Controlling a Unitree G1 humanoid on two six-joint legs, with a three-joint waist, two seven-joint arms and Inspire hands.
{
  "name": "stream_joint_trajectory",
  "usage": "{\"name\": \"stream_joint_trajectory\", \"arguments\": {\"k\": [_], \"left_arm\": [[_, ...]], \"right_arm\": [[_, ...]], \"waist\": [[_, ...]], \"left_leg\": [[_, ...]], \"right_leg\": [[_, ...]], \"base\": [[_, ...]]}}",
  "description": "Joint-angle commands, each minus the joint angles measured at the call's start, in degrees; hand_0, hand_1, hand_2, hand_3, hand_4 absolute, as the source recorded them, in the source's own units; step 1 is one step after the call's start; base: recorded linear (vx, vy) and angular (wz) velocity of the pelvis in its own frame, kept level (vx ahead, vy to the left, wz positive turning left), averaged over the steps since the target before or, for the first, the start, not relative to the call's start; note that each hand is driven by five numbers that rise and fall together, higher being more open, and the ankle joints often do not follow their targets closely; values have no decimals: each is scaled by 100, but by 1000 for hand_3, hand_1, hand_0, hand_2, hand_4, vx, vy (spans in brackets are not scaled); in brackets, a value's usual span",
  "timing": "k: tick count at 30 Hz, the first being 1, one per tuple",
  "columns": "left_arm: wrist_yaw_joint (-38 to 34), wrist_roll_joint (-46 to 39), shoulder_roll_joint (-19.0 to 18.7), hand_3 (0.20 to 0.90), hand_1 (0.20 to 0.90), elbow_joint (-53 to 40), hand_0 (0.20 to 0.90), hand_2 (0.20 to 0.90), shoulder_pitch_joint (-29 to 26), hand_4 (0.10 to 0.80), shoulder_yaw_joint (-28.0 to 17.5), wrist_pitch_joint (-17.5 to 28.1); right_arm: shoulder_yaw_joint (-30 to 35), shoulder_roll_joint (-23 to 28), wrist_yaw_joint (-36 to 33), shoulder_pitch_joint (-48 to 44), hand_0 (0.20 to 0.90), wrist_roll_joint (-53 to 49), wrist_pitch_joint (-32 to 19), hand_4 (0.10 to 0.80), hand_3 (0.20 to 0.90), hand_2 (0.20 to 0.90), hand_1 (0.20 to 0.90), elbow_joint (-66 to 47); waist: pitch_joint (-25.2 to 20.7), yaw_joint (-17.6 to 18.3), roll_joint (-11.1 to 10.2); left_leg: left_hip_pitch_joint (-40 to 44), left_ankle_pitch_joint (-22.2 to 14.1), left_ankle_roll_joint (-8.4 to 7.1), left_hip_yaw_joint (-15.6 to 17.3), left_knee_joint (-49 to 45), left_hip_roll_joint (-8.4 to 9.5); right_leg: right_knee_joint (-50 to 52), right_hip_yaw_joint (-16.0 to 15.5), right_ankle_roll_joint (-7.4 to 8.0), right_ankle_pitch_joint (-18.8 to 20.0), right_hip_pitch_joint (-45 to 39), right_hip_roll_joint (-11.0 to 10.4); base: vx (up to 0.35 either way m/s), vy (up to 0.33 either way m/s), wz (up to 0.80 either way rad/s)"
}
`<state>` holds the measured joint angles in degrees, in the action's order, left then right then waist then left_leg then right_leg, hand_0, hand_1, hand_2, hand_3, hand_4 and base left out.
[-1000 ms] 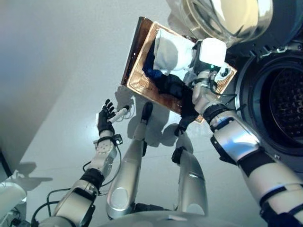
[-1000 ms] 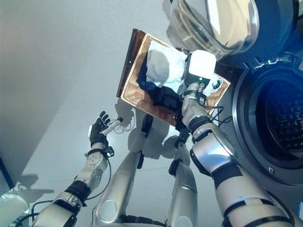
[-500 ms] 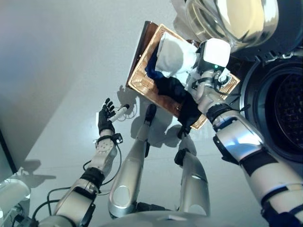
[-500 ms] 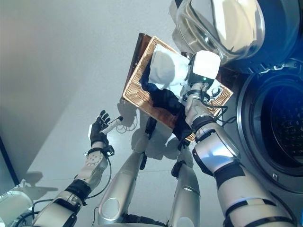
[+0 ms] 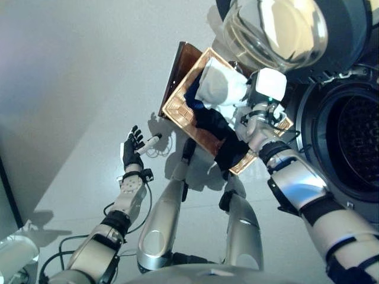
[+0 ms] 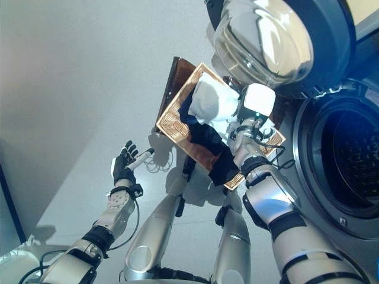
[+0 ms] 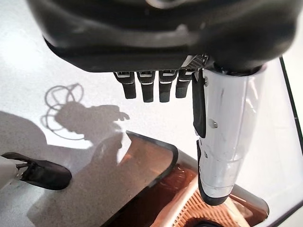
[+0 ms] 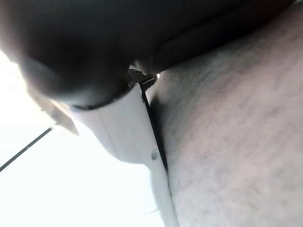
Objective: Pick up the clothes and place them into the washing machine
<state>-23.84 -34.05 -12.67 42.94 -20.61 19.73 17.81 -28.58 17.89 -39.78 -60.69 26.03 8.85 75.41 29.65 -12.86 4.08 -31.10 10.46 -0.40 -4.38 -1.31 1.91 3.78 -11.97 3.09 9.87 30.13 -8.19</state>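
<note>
A copper-coloured basket [image 5: 175,110] stands on a low brown stand in front of me, holding a white garment [image 5: 220,86], dark blue cloth [image 5: 192,94] and black cloth [image 5: 228,151]. The black cloth drapes over the basket's near edge. My right hand [image 5: 251,117] is down on the pile beside the white garment, its fingers hidden in the clothes. In the right wrist view its white-covered thumb [image 8: 135,130] lies against grey-looking cloth [image 8: 232,142]. My left hand [image 5: 132,149] hovers open over the floor to the left of the basket, holding nothing. The left wrist view shows its straight fingers [image 7: 151,87].
The washing machine stands to the right, its drum opening [image 5: 350,145] dark. Its round glass door [image 5: 273,31] is swung open above the basket's far side. Pale floor [image 5: 71,89] stretches to the left. A basket corner [image 7: 156,156] shows in the left wrist view.
The whole view has shifted, so my head has moved. The right hand stays on the clothes, and the black cloth now hangs a little further over the basket's near edge. The left hand is unchanged.
</note>
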Motion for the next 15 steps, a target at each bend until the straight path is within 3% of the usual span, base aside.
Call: {"name": "stream_joint_trajectory", "arguments": {"k": [1, 15], "left_arm": [[-142, 170, -24, 900, 900, 151, 900, 900, 66, 800, -113, 234], [-131, 150, 74, 900, 900, 762, 900, 900, 183, 800, -183, 126]], "right_arm": [[-42, 485, -361, -370, 200, 146, -11, 300, 200, 200, 200, -475], [-116, 386, -364, -389, 200, 292, -45, 300, 200, 200, 200, -580]], "waist": [[-132, 133, -28], [-335, 197, -186]], "left_leg": [[98, -472, -134, 185, -221, 182], [346, -549, -152, 186, -229, 79]], "right_leg": [[597, 138, 569, -362, -313, -597], [675, 111, 538, -484, -541, -499]], "base": [[0, 0, 0], [24, -15, 0]]}}
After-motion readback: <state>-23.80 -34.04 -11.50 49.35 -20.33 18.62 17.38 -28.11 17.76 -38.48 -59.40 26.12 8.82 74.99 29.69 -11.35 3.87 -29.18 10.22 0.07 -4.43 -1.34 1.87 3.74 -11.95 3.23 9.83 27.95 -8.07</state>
